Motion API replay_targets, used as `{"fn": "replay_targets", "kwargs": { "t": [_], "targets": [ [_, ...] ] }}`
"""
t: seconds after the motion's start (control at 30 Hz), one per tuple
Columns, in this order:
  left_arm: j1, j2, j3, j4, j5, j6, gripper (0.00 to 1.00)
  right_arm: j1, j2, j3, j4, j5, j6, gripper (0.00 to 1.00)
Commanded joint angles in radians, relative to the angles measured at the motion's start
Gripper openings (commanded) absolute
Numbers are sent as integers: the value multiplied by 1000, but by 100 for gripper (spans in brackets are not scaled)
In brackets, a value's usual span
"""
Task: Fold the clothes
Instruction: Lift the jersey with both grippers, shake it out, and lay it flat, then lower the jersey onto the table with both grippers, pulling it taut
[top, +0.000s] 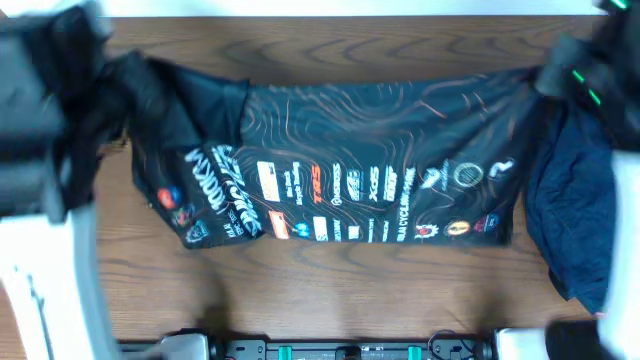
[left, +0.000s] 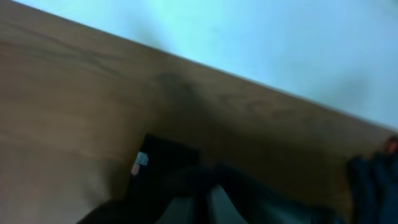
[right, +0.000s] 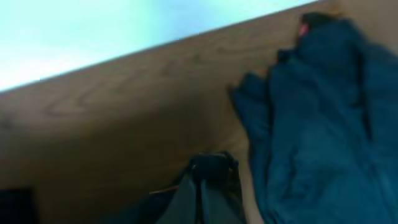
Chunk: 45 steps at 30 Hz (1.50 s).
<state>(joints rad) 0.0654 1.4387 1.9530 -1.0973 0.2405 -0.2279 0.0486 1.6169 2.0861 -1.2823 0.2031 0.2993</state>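
Left tool (left: 202, 180) and right tool (right: 210, 171) are both closed on the black jersey (top: 340, 150), stretched between them over the counter (top: 350, 290) (wrist views are blurred). Navy garment (top: 575, 200) lies beside the right tool.

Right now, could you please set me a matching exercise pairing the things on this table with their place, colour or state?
Things:
1 jersey
2 navy garment
3 table
4 right claw

Descriptions:
A brown wood
B heaped at the robot's right
C stretched wide across the middle
D shut on dark cloth

Pairs: 1-C; 2-B; 3-A; 4-D
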Motion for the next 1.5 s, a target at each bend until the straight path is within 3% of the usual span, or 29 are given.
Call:
{"fn": "replay_targets", "kwargs": {
  "t": [0.0, 0.13, 0.3, 0.43, 0.6, 0.77, 1.0, 1.13, 1.27, 1.47],
  "targets": [
    [-19, 132, 6, 74, 6, 105, 6, -13, 139, -5, 84, -21, -47, 1],
    [-16, 282, 7, 308, 6, 108, 6, -14, 275, -5, 323, -47, -54, 1],
    [-15, 348, 36, 636, -3, 108, 6, -30, 294, 47, 567, -54, -41, 1],
    [-15, 341, 130, 812, -9, 107, 6, -58, 293, 241, 557, -33, -32, 1],
    [-1, 338, 346, 815, -9, 108, 6, -116, 293, 501, 451, 22, -31, 1],
    [34, 302, 441, 567, 18, 97, 6, -163, 293, 587, 229, 26, -31, 1],
    [13, 300, 420, -172, 141, 98, 6, -168, 305, 480, -166, 33, -31, 1],
    [-13, 332, 316, -468, 141, 111, 6, -168, 306, 324, -318, 33, -31, 1],
    [-35, 338, 96, -563, 134, 146, 6, -168, 306, 114, -416, 32, 27, 1],
    [-45, 319, -271, -508, 93, 145, 6, -165, 302, -220, -391, -61, 29, 1]
  ]
}}
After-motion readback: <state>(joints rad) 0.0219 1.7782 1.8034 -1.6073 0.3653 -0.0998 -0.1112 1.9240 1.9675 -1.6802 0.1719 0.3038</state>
